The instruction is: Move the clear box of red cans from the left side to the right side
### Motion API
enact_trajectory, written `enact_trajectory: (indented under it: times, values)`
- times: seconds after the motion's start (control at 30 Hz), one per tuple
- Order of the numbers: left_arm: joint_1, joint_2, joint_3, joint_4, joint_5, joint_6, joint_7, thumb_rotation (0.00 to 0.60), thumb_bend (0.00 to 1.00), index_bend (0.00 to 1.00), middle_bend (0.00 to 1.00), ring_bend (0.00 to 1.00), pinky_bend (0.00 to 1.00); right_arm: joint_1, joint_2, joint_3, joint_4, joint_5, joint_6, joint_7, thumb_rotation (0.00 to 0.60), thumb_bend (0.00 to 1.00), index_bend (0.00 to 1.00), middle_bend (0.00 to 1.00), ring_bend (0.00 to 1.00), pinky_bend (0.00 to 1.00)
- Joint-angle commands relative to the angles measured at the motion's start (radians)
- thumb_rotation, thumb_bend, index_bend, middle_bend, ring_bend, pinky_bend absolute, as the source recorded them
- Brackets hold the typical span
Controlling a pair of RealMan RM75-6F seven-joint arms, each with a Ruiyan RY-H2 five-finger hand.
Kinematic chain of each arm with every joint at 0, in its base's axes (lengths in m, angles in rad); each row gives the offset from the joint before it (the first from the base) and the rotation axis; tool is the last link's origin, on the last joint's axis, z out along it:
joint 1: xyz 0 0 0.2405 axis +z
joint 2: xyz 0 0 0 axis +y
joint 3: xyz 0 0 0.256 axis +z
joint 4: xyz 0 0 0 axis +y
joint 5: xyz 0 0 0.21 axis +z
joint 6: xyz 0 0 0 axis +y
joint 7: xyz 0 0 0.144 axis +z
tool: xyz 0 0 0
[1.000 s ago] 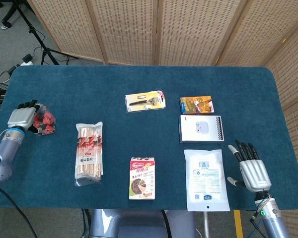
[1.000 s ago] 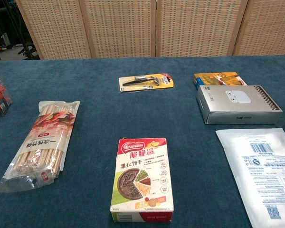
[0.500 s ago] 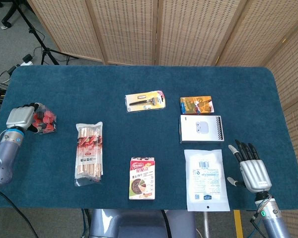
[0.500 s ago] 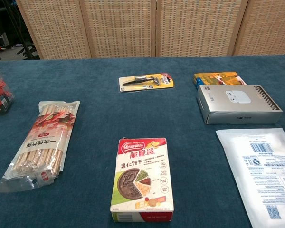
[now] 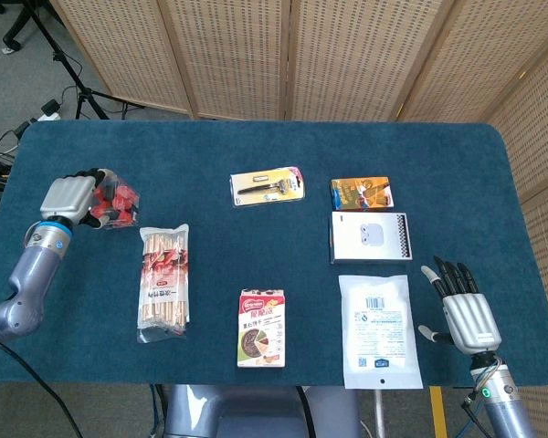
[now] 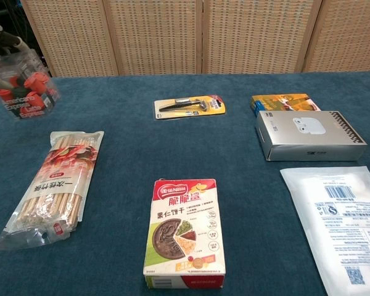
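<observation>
Left hand (image 5: 68, 197) grips the clear box (image 5: 112, 206), seemingly lifted, near the chopstick pack (image 5: 164, 283); right hand (image 5: 464, 310) splayed, empty.

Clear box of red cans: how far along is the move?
Done: the left hand grips the clear box of red cans, which looks lifted off the table in the chest view. In hand: the carry, still at the left side. Left: crossing over and setting it down in the middle, near the razor pack.

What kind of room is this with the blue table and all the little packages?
Probably a robot test room or lab. Small shop goods are spread out on a blue table, woven folding screens wall it off, and a stand with cables sits on the floor behind.
</observation>
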State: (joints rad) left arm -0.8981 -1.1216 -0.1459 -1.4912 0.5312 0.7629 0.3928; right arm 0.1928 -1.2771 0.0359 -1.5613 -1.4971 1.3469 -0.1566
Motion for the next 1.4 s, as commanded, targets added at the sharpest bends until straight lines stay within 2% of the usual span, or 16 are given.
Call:
enact_trajectory:
  times: [0.03, 0.17, 0.47, 0.7, 0.77, 0.87, 1.17, 1.33, 1.4]
  values:
    - [-0.075, -0.008, -0.029, -0.089, -0.079, 0.048, 0.073, 0.600, 0.42, 0.55, 0.22, 0.21, 0.24, 0.000, 0.003, 0.000, 0.000, 0.000, -0.001, 0.009, 0.600, 0.10, 0.09, 0.00, 0.00, 0.00]
    - [-0.182, -0.073, -0.040, -0.154, -0.166, 0.090, 0.182, 0.600, 0.42, 0.55, 0.22, 0.21, 0.24, 0.000, 0.010, 0.001, 0.001, 0.000, -0.001, 0.028, 0.600, 0.10, 0.09, 0.00, 0.00, 0.00]
    - [-0.326, -0.188, -0.061, -0.166, -0.348, 0.193, 0.330, 0.600, 0.42, 0.56, 0.22, 0.21, 0.24, 0.001, 0.019, 0.001, 0.003, -0.004, 0.000, 0.059, 0.600, 0.10, 0.09, 0.00, 0.00, 0.00]
    - [-0.426, -0.302, -0.080, -0.097, -0.542, 0.233, 0.440, 0.600, 0.42, 0.55, 0.22, 0.21, 0.24, -0.002, 0.032, 0.004, 0.007, -0.006, 0.006, 0.097, 0.600, 0.10, 0.09, 0.00, 0.00, 0.00]
    - [-0.460, -0.356, -0.085, -0.035, -0.614, 0.234, 0.486, 0.600, 0.42, 0.56, 0.22, 0.21, 0.24, -0.004, 0.039, 0.006, 0.008, -0.004, 0.010, 0.118, 0.600, 0.10, 0.09, 0.00, 0.00, 0.00]
    - [-0.483, -0.402, -0.097, 0.021, -0.664, 0.237, 0.523, 0.600, 0.41, 0.55, 0.22, 0.21, 0.24, -0.003, 0.043, 0.006, 0.011, -0.005, 0.008, 0.133, 0.600, 0.10, 0.09, 0.00, 0.00, 0.00]
    - [-0.489, -0.462, -0.121, 0.080, -0.644, 0.206, 0.541, 0.600, 0.39, 0.49, 0.19, 0.21, 0.24, -0.001, 0.044, 0.007, 0.016, -0.004, 0.002, 0.147, 0.600, 0.10, 0.09, 0.00, 0.00, 0.00]
    - [-0.486, -0.470, -0.113, 0.084, -0.614, 0.191, 0.552, 0.600, 0.34, 0.36, 0.02, 0.20, 0.24, 0.000, 0.044, 0.007, 0.017, -0.004, 0.003, 0.151, 0.600, 0.10, 0.09, 0.00, 0.00, 0.00]
    - [-0.484, -0.471, -0.111, 0.082, -0.598, 0.182, 0.552, 0.600, 0.31, 0.31, 0.00, 0.18, 0.24, 0.000, 0.044, 0.008, 0.018, -0.005, 0.004, 0.152, 0.600, 0.10, 0.09, 0.00, 0.00, 0.00]
